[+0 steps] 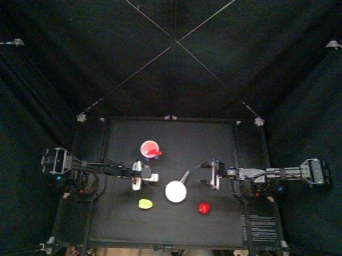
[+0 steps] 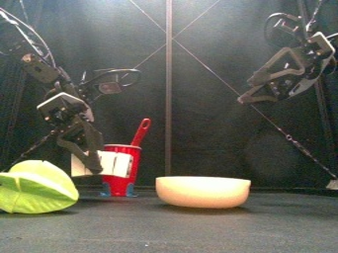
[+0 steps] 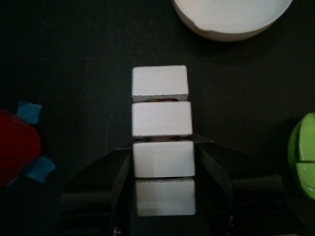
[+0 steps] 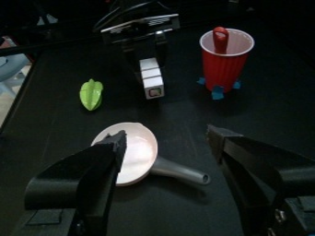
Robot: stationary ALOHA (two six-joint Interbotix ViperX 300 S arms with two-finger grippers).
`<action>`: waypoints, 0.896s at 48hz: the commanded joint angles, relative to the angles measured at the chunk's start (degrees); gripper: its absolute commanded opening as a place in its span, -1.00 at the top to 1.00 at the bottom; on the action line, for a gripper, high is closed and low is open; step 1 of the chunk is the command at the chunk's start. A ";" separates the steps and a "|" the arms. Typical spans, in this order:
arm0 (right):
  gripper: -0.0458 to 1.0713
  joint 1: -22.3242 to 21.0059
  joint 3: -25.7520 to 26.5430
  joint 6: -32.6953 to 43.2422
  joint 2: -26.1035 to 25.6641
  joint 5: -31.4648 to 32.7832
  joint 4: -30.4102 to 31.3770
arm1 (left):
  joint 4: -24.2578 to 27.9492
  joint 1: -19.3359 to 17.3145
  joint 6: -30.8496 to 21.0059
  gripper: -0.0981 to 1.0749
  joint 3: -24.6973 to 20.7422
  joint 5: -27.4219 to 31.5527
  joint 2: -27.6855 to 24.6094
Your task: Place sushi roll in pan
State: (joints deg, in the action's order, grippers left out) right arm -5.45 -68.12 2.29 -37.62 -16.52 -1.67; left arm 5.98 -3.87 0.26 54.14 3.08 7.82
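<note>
The sushi roll [image 3: 163,138] is a row of white blocks. It lies between my left gripper's jaws, which press on its sides low over the table [image 1: 139,176]. It also shows in the right wrist view [image 4: 150,77] under that gripper. The pan [image 4: 132,152] is a round white dish with a thin grey handle [image 4: 185,172]. It sits mid-table [image 1: 177,192], just beyond the roll's far end [image 3: 234,17], apart from it. My right gripper [image 4: 168,138] is open and empty, held high above the pan [image 2: 271,79].
A red cup [image 2: 122,168] with a red spoon stands behind the left gripper [image 2: 82,148]. A green leaf-like thing [image 2: 38,188] lies at the front left. A small red thing [image 1: 205,209] lies at the front right.
</note>
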 commanded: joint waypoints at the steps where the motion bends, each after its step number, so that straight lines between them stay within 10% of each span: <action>1: -0.86 0.09 0.53 0.09 -0.18 -0.44 -0.09 | 0.18 0.00 0.00 -0.11 -1.41 -0.53 0.88; 24: -0.86 0.09 0.53 0.09 -0.62 -0.44 -0.09 | -0.09 6.33 -0.09 -0.11 -10.63 -1.41 -0.97; 43: -0.86 -0.35 -1.67 0.09 -5.01 -0.44 -1.14 | -0.09 8.00 -0.09 -0.11 -25.49 -0.18 -13.45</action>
State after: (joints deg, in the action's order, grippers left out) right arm -5.71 -70.14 2.37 -42.28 -16.52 -2.64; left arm 5.98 4.13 0.18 33.49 2.46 -3.87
